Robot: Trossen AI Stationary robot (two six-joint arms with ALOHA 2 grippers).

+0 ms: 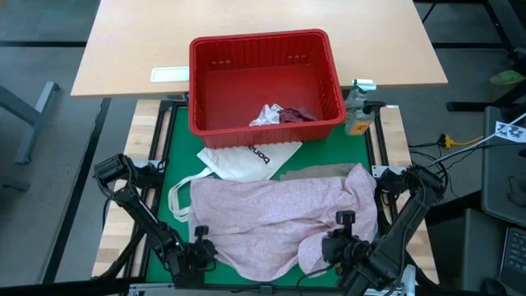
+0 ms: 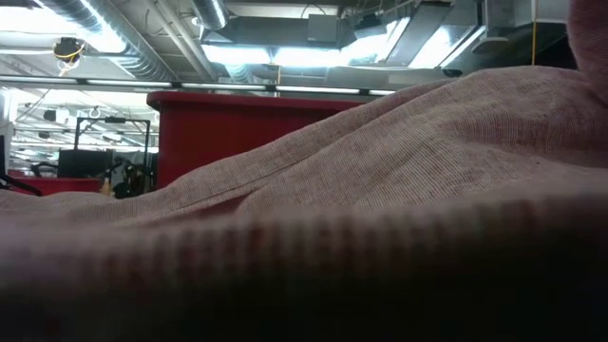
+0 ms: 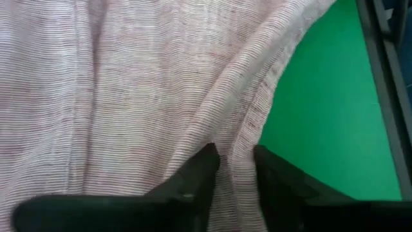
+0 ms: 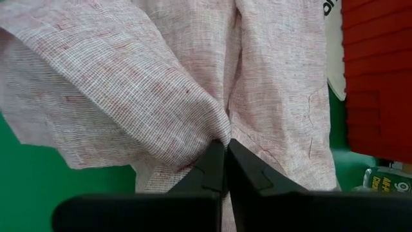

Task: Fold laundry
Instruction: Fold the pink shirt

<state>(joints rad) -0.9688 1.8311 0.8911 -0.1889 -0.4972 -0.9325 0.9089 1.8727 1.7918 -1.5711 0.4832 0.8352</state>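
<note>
From above, the pink garment (image 1: pixel 279 222) lay spread across the near half of the green mat (image 1: pixel 177 156), over a white tote (image 1: pixel 246 158), with a red basket (image 1: pixel 265 78) beyond. The low view showed pink cloth, the basket and ceiling lights. At the near left edge, the left gripper (image 3: pixel 233 164) straddled a cloth fold, jaws apart. The right gripper (image 4: pixel 225 158) was clenched on the garment's near right part.

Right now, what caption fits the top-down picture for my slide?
Both grippers, left and right, at the pink garment's near edge.
</note>
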